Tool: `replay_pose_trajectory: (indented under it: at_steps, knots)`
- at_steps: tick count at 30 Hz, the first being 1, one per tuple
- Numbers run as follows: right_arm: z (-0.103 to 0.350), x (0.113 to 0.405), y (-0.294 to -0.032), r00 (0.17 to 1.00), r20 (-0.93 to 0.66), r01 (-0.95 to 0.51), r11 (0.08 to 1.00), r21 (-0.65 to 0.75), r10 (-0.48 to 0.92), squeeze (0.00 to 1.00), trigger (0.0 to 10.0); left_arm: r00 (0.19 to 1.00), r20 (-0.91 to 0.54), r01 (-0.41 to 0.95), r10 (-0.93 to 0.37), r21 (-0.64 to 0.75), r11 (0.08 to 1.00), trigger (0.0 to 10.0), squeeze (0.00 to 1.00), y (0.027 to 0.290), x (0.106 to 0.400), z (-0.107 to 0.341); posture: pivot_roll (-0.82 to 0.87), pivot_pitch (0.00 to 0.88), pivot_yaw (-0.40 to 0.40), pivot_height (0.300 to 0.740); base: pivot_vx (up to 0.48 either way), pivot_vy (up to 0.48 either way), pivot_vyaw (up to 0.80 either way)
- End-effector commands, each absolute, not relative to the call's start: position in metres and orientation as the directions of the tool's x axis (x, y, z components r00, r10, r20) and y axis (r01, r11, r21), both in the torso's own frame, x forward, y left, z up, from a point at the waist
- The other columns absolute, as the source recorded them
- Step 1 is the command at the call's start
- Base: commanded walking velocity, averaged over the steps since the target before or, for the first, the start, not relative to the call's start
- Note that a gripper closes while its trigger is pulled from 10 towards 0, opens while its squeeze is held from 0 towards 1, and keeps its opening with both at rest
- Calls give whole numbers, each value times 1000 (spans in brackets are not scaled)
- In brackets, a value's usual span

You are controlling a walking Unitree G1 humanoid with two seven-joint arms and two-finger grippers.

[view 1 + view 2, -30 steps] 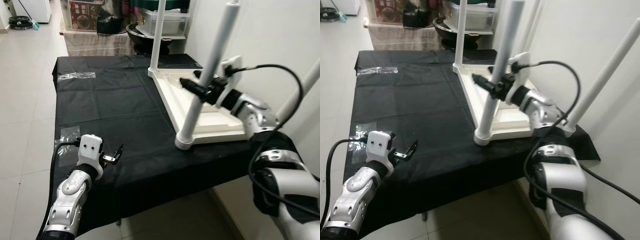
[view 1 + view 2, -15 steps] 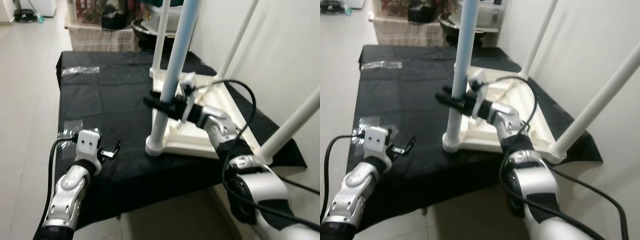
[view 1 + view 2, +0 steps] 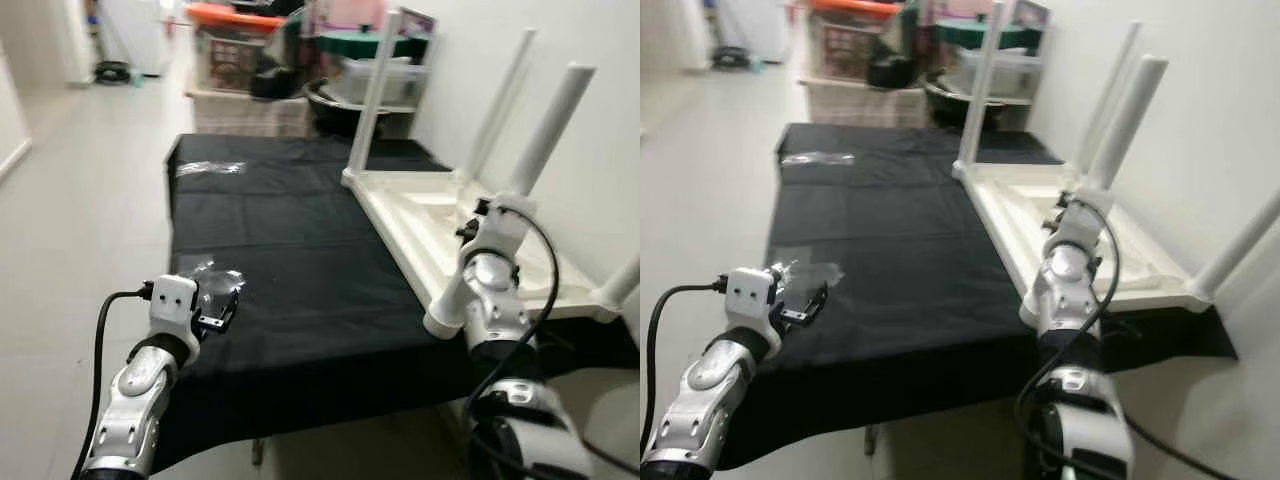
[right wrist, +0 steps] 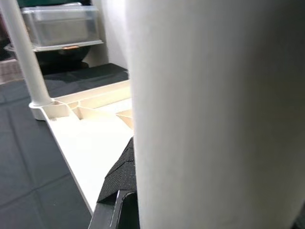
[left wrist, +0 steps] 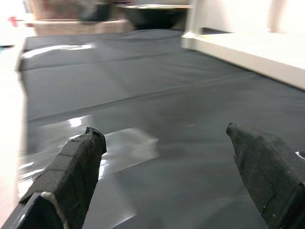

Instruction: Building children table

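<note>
On the right, near edge of the black-draped bench point(image 3: 270, 250), the right gripper point(image 3: 478, 212) is still clamping the upturned children's table's point(image 3: 440, 215) near leg point(image 3: 545, 125), now leaning further right in view, while the left gripper point(image 3: 222, 312) is hovering spread, empty.

Left pincer point(image 5: 167, 167) spread wide above black cloth point(image 5: 143, 90); white tabletop point(image 5: 252, 47) beyond.

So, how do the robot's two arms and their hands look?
Both arms are silver with black joints. The left hand has a white wrist block with two dark dots, a black cable looping from it, and black textured fingers. The right hand carries a similar white block and cable.
</note>
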State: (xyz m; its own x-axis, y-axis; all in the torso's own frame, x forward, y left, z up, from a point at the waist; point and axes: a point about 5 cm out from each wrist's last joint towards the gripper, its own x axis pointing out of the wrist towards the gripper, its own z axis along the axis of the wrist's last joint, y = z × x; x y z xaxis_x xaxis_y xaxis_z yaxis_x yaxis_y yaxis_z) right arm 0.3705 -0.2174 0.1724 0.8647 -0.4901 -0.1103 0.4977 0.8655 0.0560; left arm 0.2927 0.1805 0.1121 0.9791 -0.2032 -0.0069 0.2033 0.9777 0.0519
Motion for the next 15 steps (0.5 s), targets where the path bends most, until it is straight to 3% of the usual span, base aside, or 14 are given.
replay_pose_trajectory:
  at_steps: [1,2,3,4,6,7,13,15]
  knots:
    - [135,362,-224,799,-292,547,837,-10,-526,0,0,976,-14,220,-219,52,974,10000,0,177,294,111,55,0,-129,740,0,0,0]
    - [136,366,-222,810,-311,525,851,5,-498,0,4863,976,-14,220,-219,52,974,10000,0,177,294,111,55,0,-129,740,0,0,0]
    - [136,366,-222,810,-311,525,851,5,-498,0,4863,976,-14,220,-219,52,974,10000,0,177,294,111,55,0,-129,740,0,0,0]
    - [140,371,-218,836,-310,488,872,40,-453,0,10000,976,-14,220,-219,51,974,10000,0,177,294,111,54,0,-128,740,0,0,0]
    - [143,375,-214,844,-309,477,877,60,-438,0,10000,976,-15,220,-219,51,974,10000,0,177,294,111,54,0,-128,740,0,0,0]
    - [154,381,-212,882,-254,434,893,114,-397,1000,10000,975,-16,220,-220,51,974,10000,0,177,294,111,49,0,-126,740,0,0,0]
    - [182,382,-221,900,-153,432,884,177,-409,1000,10000,976,-17,219,-219,53,974,10000,0,178,294,110,51,0,-128,740,0,0,0]
    - [208,387,-229,941,-64,339,914,224,-334,1000,10000,976,-16,217,-217,54,975,10000,0,179,293,111,50,0,-126,740,0,0,0]
